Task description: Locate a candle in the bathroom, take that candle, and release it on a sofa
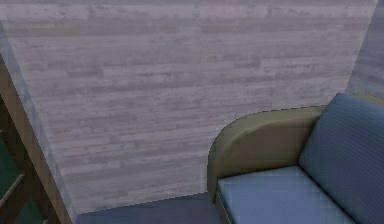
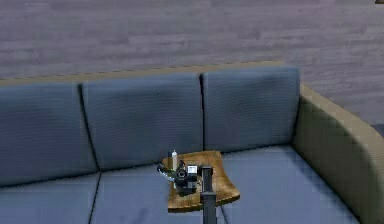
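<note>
Where the arm side view looks out, a sofa [image 2: 140, 110] with three blue back cushions and an olive armrest [image 2: 335, 140] takes most of the picture. On its middle seat cushion lies a brown wooden board [image 2: 222, 175]. The dark arm [image 2: 207, 198] rises from the bottom edge over this board, and at its far end is the gripper [image 2: 180, 176]. Just at the gripper's upper left stands a small pale candle [image 2: 174, 158], upright, with the board and the seat behind it. Because the board lies right behind the fingers, I cannot tell if the gripper holds the candle or if the candle rests on the board.

The forward view gives a different part of the room: a wall of grey wooden planks [image 1: 150, 90], one rounded olive end of the sofa with its blue cushions at the lower right, and a dark wooden frame [image 1: 20, 160] at the left edge.
</note>
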Robot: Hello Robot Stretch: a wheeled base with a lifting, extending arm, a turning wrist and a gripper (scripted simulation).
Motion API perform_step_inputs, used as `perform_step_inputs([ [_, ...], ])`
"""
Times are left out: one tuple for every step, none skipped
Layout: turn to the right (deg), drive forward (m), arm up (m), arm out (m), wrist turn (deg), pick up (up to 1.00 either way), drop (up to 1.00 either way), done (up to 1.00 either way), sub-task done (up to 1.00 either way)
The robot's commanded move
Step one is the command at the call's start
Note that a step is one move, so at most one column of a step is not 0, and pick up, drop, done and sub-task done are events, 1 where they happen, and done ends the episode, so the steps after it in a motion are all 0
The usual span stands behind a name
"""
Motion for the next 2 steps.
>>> perform_step_inputs([
  [0.0,0.0,0.0,0.0,0.0,0.0,1.0,0.0,0.0],
  [0.0,0.0,0.1,0.0,0.0,0.0,0.0,0.0,0.0],
])
